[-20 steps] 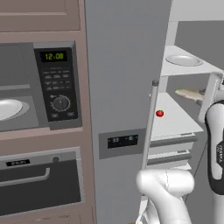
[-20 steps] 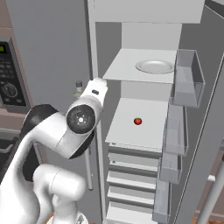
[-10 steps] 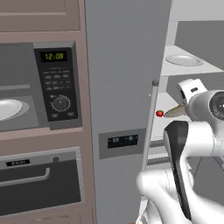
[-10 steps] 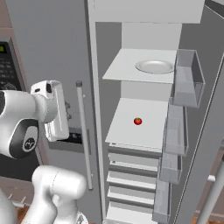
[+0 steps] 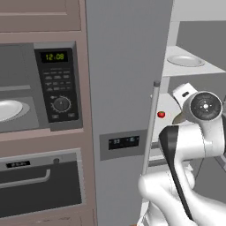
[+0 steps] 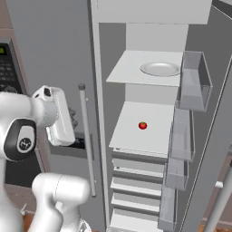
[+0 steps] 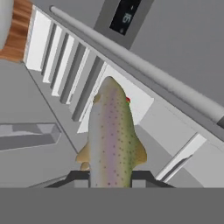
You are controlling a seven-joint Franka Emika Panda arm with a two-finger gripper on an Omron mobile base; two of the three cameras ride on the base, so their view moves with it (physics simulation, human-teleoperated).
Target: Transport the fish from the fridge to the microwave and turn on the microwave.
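The fish (image 7: 112, 140), pale and speckled with a darker back, sticks out head-first from my gripper (image 7: 111, 177), which is shut on its tail end. Past it run the fridge's long bar handle (image 7: 144, 70) and dark display (image 7: 124, 17). The fridge (image 5: 128, 66) stands open, its white shelves (image 6: 145, 122) showing. My arm's wrist (image 5: 205, 106) hangs by the door's edge, right of the handle (image 5: 150, 128). The microwave (image 5: 57, 84) is to the left, its white plate (image 5: 9, 110) showing inside and green clock digits lit.
A small red fruit (image 6: 142, 125) lies on the middle fridge shelf and a white shallow bowl (image 6: 159, 69) on the shelf above. Clear door bins (image 6: 192, 81) line the fridge's right side. A dark oven (image 5: 39, 181) with a horizontal bar handle sits under the microwave.
My hand, already out of the fridge with the fish, has swung left, to in front of the door's edge and handle. The fruit and bowl have stayed put.
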